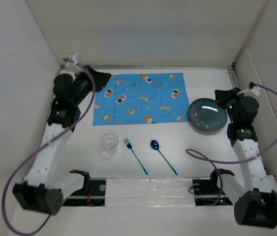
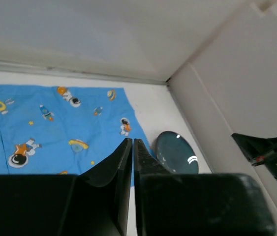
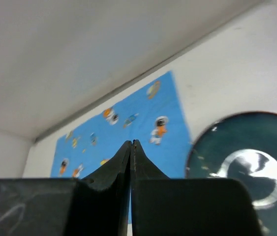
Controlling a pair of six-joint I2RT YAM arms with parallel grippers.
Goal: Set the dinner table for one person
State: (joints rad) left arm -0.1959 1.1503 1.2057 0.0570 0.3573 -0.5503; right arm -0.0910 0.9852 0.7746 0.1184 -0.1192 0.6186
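The white dinner table [image 1: 204, 147] carries a blue cartoon-printed mat [image 1: 139, 98] at the back middle. A dark teal plate [image 1: 207, 114] lies right of the mat. A clear glass [image 1: 109, 143], a blue fork [image 1: 136, 155] and a blue spoon [image 1: 163, 155] lie in front of the mat. My left gripper [image 1: 107, 77] is shut and empty above the mat's back left corner. My right gripper [image 1: 217, 93] is shut and empty high above the table near the plate. The left wrist view shows its shut gripper [image 2: 133, 141], the mat [image 2: 54, 128] and the plate [image 2: 177, 155]. The right wrist view shows its shut gripper [image 3: 131, 142], the mat [image 3: 128, 123] and the plate [image 3: 246, 167].
White walls [image 1: 143, 34] close the table at the back and both sides. A clear taped strip [image 1: 148, 189] runs along the near edge between the arm bases. Purple cables [image 1: 27, 167] hang from both arms.
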